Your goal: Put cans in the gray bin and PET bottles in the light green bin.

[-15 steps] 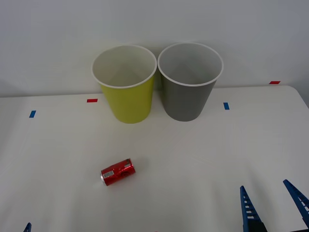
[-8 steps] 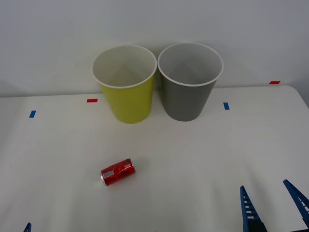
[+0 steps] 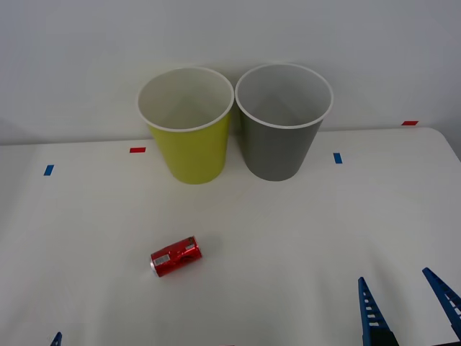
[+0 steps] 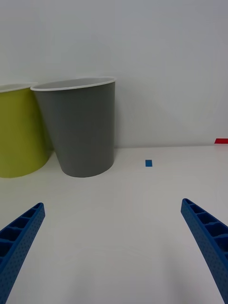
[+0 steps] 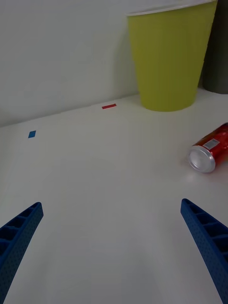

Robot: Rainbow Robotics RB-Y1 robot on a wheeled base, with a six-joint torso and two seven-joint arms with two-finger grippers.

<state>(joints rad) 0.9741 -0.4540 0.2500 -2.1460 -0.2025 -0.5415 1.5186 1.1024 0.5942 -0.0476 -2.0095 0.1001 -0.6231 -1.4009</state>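
One can (image 3: 176, 256), red, on its side on the white table (image 3: 288, 231), in front of the light green bin (image 3: 189, 130) and well apart from it. One light green bin, one gray bin (image 3: 282, 126), upright, just beside each other at the table's back. Left gripper (image 5: 114, 251): fingers spread wide, low over the table, well short of the can. Right gripper (image 3: 407, 306): fingers apart, nothing held, in front of the gray bin, well apart.
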